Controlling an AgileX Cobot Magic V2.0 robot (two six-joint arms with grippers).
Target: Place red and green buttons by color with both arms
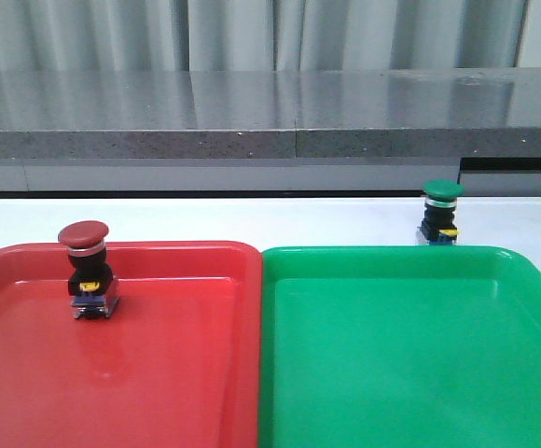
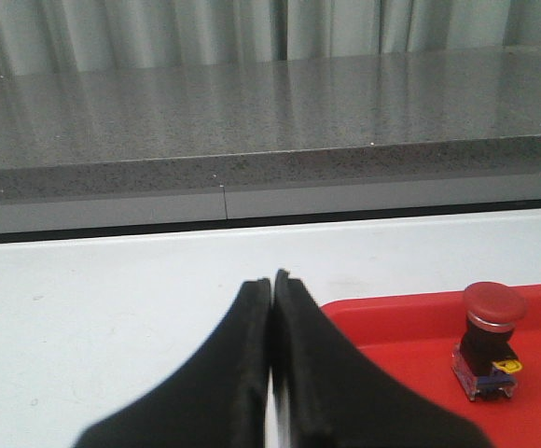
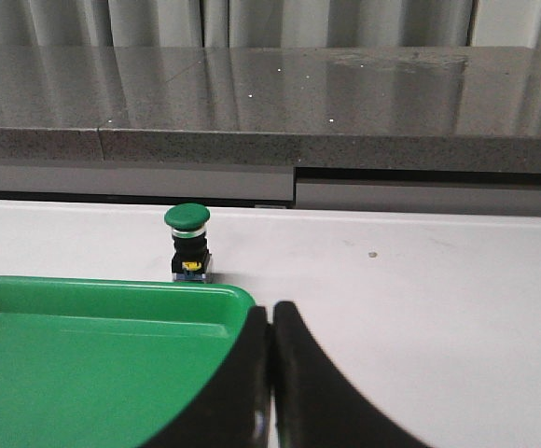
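The red button (image 1: pixel 87 269) stands upright inside the red tray (image 1: pixel 159 373), near its far left; it also shows in the left wrist view (image 2: pixel 488 341). The green button (image 1: pixel 439 214) stands upright on the white table just beyond the far rim of the green tray (image 1: pixel 410 373); it also shows in the right wrist view (image 3: pixel 188 243). My left gripper (image 2: pixel 271 280) is shut and empty, beside the red tray's left side. My right gripper (image 3: pixel 270 310) is shut and empty, at the green tray's corner (image 3: pixel 233 299). Neither gripper shows in the front view.
The two trays sit side by side, rims touching, on a white table (image 1: pixel 252 219). A grey stone ledge (image 1: pixel 270 117) runs along the table's far edge, with grey curtains behind it.
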